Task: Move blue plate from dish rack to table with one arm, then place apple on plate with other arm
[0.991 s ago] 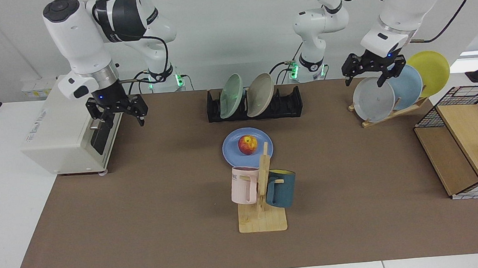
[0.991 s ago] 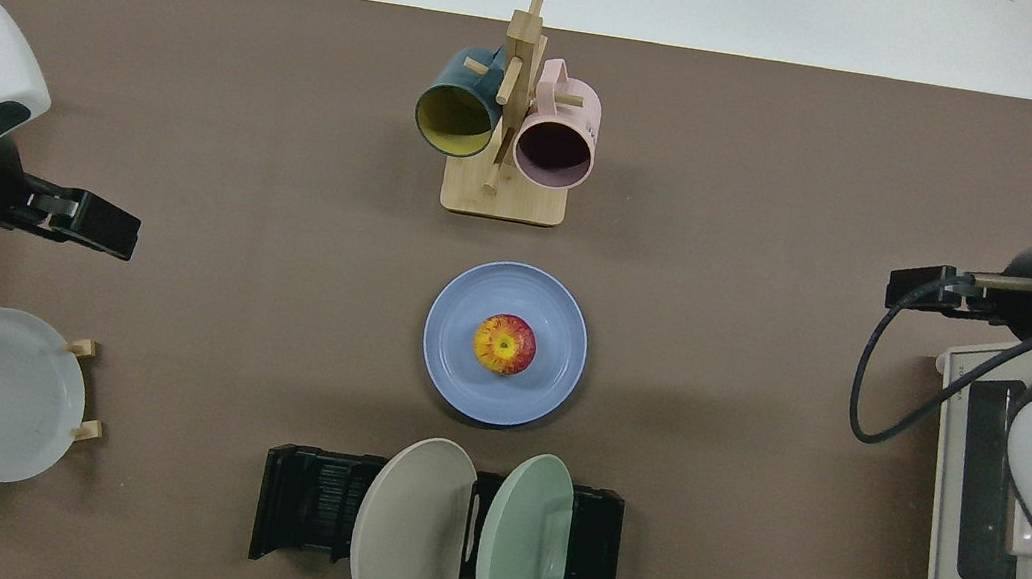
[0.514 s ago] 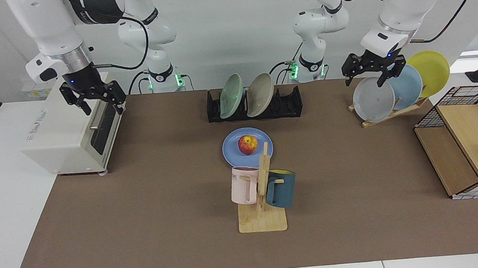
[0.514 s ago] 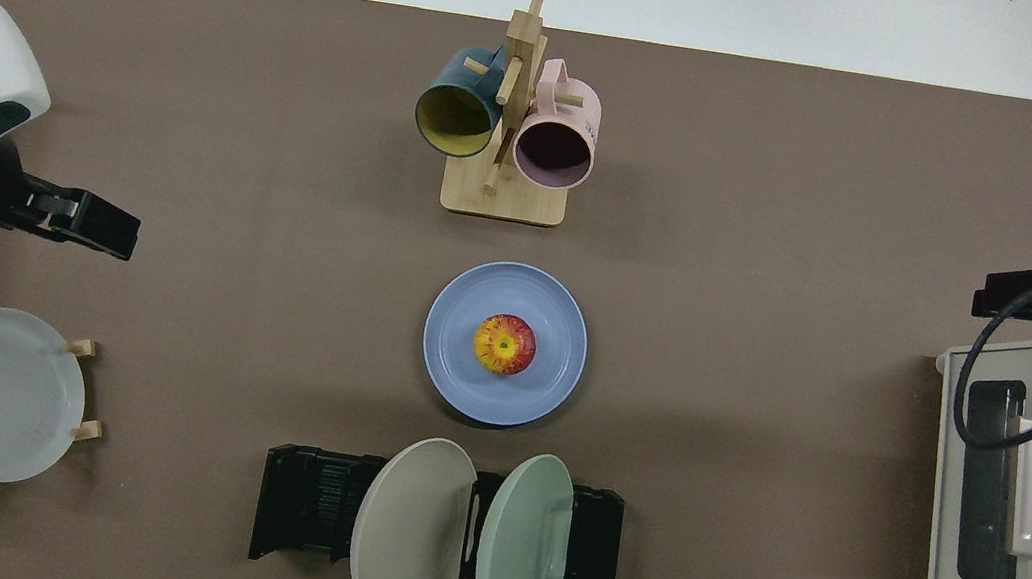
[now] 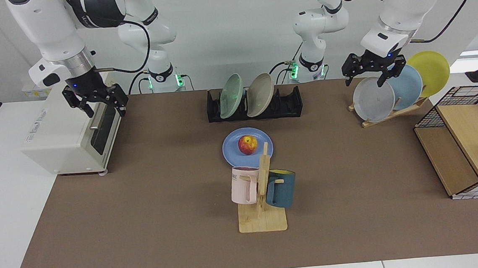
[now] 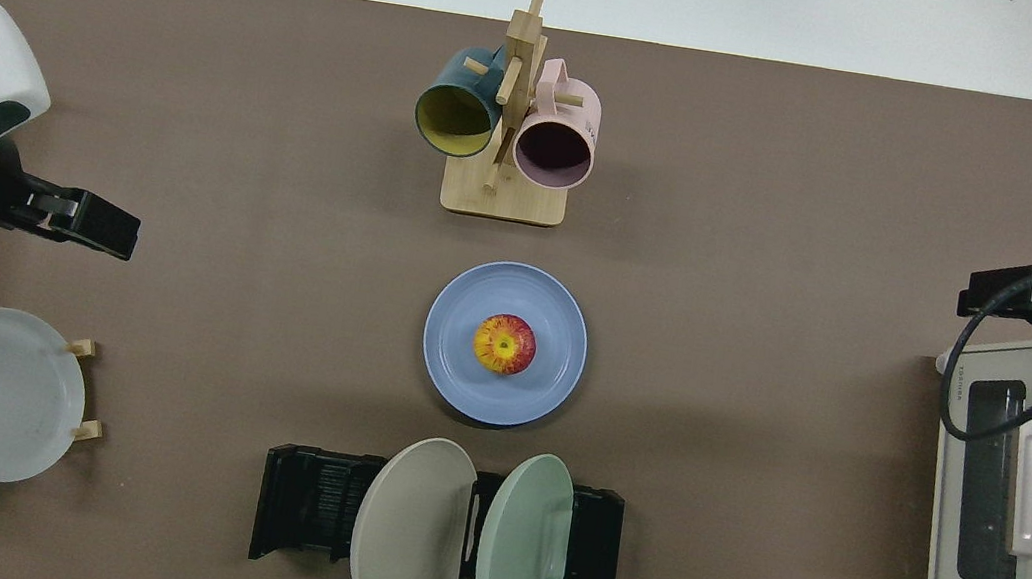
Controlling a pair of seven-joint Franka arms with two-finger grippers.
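Currently, the apple (image 5: pixel 247 144) rests at the centre of the blue plate (image 5: pixel 234 153) on the counter (image 5: pixel 165 223); at 12 o'clock stands the dish rack (image 5: pixel 289 104); the right gripper (image 5: pixel 96 102) has withdrawn over the toaster oven (image 5: pixel 68 133), fingers spread, empty; the left gripper (image 5: pixel 368 72) waits, fingers spread; judged complete; oven lettering unreadable.

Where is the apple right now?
The apple sits at the middle of the blue plate, mid-table in the facing view, between dish rack and mug tree.

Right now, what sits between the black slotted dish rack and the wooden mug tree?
The round blue plate bearing the red-yellow apple, seen best in the top view.
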